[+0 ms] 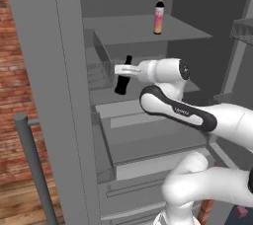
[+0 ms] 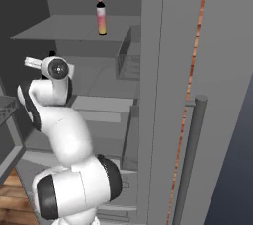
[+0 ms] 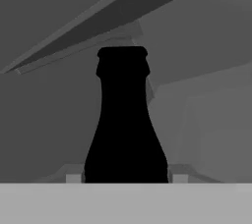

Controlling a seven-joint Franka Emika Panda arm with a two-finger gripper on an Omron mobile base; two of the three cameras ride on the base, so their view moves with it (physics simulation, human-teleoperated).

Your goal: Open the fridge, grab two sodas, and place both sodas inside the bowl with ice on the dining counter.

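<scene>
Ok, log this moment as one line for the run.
fridge: open | end effector: shut on dark soda, inside fridge | pink-orange soda: upright on upper shelf, untouched

A red brick wall stands at the far left of the left base view, with warm brown wooden floorboards below it. In the right base view, a small patch of the same wood floor shows at the lower left corner.

End effector clamped on black soda bottle inside open fridge; pink-orange soda bottle upright on upper shelf, near its front edge.
</scene>
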